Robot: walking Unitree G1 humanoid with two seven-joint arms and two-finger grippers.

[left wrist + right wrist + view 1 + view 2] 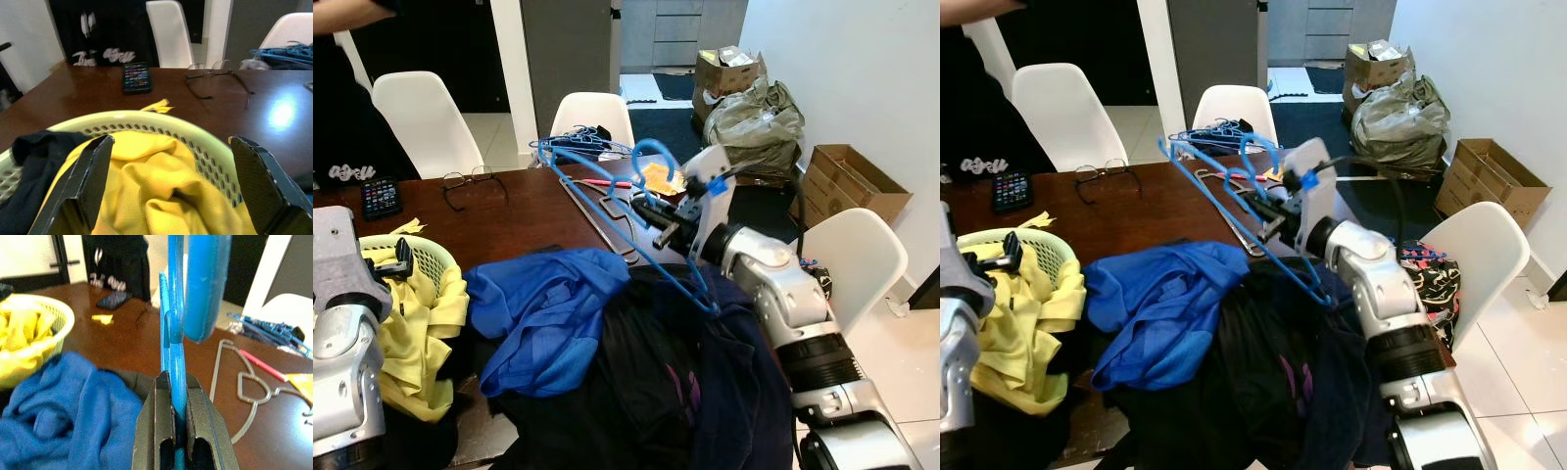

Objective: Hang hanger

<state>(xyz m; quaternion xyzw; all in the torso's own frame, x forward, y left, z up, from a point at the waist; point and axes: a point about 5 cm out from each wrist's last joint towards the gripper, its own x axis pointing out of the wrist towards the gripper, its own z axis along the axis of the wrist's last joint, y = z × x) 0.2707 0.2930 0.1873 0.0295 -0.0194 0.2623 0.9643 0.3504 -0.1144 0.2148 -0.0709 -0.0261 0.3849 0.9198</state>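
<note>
Right gripper [658, 217] pinching blue hanger [607, 186] over table [524, 215], long axis slanting toward robot; left gripper [171, 191] spread, above laundry basket [146, 122].

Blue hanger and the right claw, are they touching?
Touching. The right wrist view shows the right claw with both black fingers pressed against the blue hanger.
</note>
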